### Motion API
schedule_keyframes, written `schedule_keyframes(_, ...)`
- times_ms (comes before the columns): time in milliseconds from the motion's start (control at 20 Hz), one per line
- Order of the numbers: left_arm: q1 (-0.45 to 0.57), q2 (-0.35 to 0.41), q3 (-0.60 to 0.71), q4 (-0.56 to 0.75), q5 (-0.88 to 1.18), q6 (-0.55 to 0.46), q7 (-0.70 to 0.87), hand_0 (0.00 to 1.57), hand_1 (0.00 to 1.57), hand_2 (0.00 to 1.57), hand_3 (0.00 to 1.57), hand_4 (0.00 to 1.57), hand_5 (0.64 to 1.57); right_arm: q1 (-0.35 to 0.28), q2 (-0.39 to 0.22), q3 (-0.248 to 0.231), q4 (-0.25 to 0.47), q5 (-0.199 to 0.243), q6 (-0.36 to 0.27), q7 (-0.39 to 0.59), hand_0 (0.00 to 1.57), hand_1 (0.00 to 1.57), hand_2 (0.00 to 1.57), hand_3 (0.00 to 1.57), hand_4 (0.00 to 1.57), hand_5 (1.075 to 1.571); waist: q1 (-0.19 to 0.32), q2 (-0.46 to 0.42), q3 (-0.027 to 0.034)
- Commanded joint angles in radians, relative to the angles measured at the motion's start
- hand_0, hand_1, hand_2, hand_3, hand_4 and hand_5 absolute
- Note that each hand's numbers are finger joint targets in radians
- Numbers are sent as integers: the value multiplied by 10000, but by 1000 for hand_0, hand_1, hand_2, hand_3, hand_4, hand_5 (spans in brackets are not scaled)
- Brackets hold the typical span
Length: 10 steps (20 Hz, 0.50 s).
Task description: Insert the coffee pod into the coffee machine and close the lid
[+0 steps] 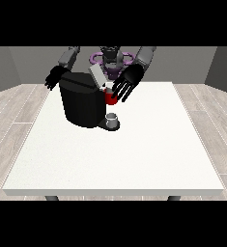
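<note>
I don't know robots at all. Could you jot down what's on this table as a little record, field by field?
Table: large and white, robot behind it
Coffee machine: black, at the table's far left part, its grey lid raised
Red thing at the machine, beside the machine's upper right
Grey thing: small, cup-like, on the machine's base in front
Robot hand at the view's right, fingers spread, over the red thing
Robot hand at the view's left, behind the machine, holding nothing
</note>
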Motion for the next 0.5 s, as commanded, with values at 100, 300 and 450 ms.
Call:
schedule_keyframes(100,252,-264,-180,189,-353,188,274,0,0,0,0,0,1571,275,-84,255,-165,208,53,341,0,0,0,0,348,1571,-169,-304,-19)
schedule_keyframes(300,624,-263,-329,-58,-303,-416,-181,0,0,0,0,0,1571,433,-243,-284,236,-270,231,281,0,0,0,0,376,1571,387,-886,-18)
schedule_keyframes(450,11,-291,-58,-36,-217,-520,523,0,0,0,0,0,1571,640,355,314,391,300,-222,-262,0,0,0,0,416,1571,266,-901,-18)
